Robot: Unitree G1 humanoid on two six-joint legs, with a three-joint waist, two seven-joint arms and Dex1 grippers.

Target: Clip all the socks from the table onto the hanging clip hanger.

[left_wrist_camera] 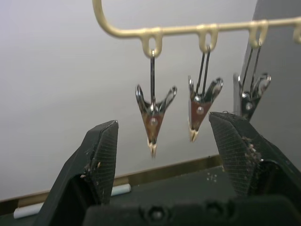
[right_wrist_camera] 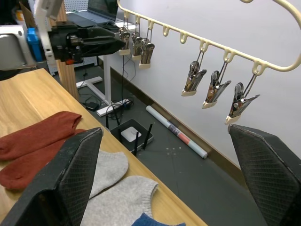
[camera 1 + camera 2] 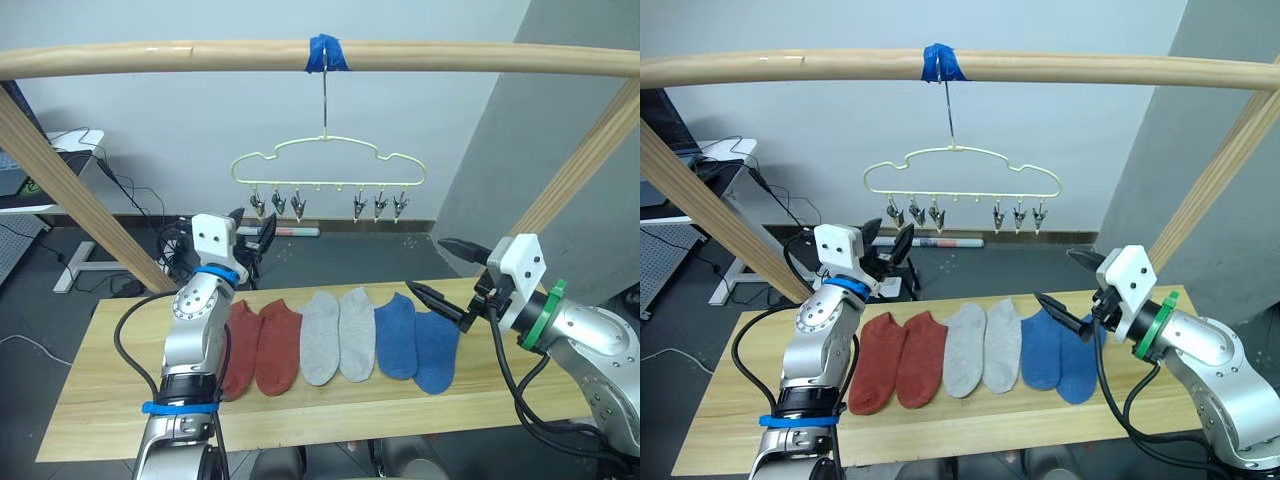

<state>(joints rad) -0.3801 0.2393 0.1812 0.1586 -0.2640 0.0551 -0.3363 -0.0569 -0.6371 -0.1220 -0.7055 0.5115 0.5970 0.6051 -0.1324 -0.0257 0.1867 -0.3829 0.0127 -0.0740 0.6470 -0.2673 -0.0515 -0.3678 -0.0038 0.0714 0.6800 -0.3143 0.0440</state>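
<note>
left gripper [image 1: 162, 141] raised, open near clips [image 1: 153, 113] | right gripper [image 3: 452, 272] open

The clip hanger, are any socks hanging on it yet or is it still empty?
Empty. The clip hanger has bare clips on both sides, and all six socks lie flat in a row on the table.

Robotics lab or test room, bare white wall [image 3: 200, 130], dark floor, wooden pole frame [image 3: 150, 58] rigged above the left end effector [image 3: 250, 228], loose cables [image 3: 125, 190] and white desk [image 3: 60, 150] beyond it, router [image 2: 129, 135] on floor
</note>
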